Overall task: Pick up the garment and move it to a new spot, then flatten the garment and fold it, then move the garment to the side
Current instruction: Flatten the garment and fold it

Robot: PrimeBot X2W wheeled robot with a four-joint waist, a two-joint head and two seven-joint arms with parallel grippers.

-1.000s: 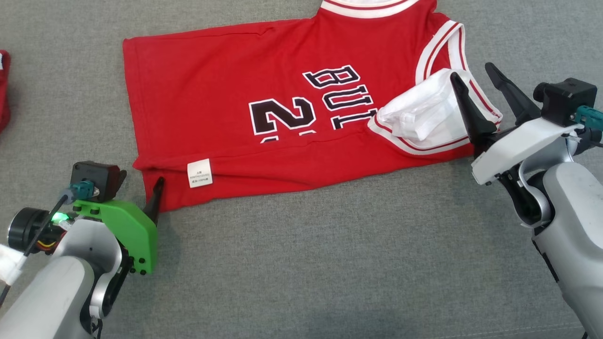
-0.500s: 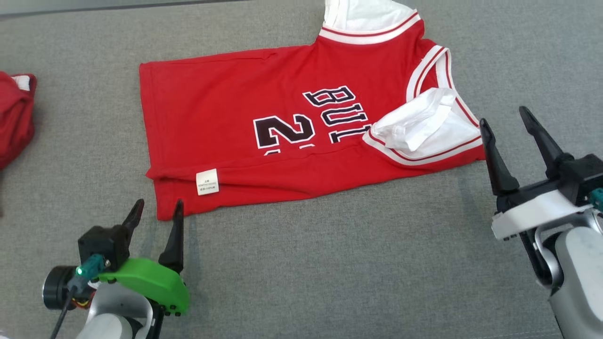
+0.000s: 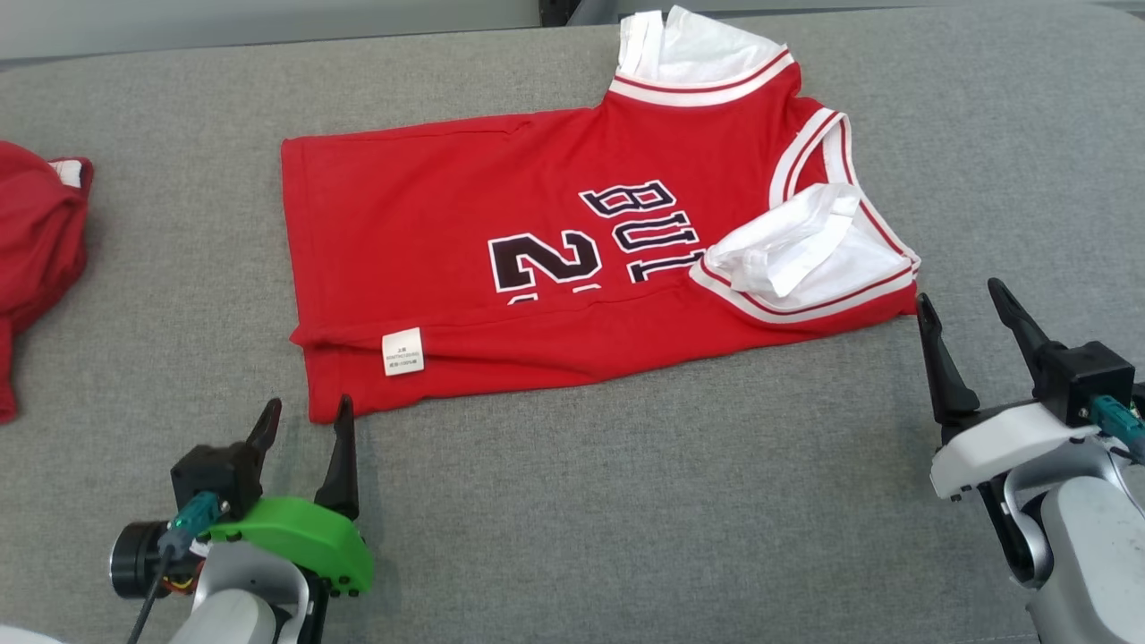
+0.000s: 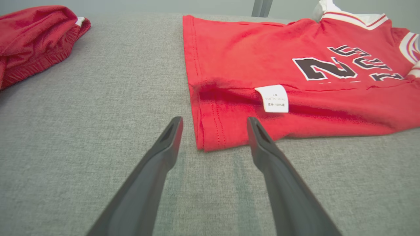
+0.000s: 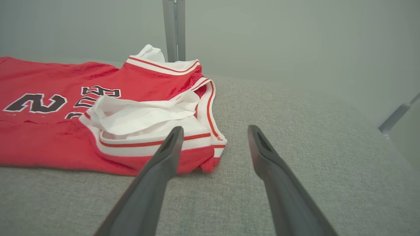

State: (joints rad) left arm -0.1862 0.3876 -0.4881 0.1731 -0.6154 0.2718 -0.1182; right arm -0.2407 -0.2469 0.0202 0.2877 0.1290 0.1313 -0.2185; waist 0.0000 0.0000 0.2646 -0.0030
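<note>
The garment (image 3: pixel 501 215) is a red jersey with white trim and black lettering, lying folded on the grey cushion, its near edge turned up with a white care label (image 3: pixel 402 351). A white inner layer bunches at its right armhole (image 3: pixel 787 246). My left gripper (image 3: pixel 304 416) stands open just in front of the garment's near left corner (image 4: pixel 205 144), holding nothing. Open as well, my right gripper (image 3: pixel 962 300) hovers just off the garment's near right corner (image 5: pixel 210 164), empty. Both pairs of fingers point at the cloth without touching it.
Another red cloth (image 3: pixel 36 241) lies crumpled at the far left of the grey cushion (image 3: pixel 626 519). The cushion's back edge and a pale wall with a metal post (image 5: pixel 174 29) lie behind the garment.
Both grippers have drawn back from the garment's near corners toward me, and the left fingers now show fully apart. The head camera has tilted up, so the whole picture has shifted down.
</note>
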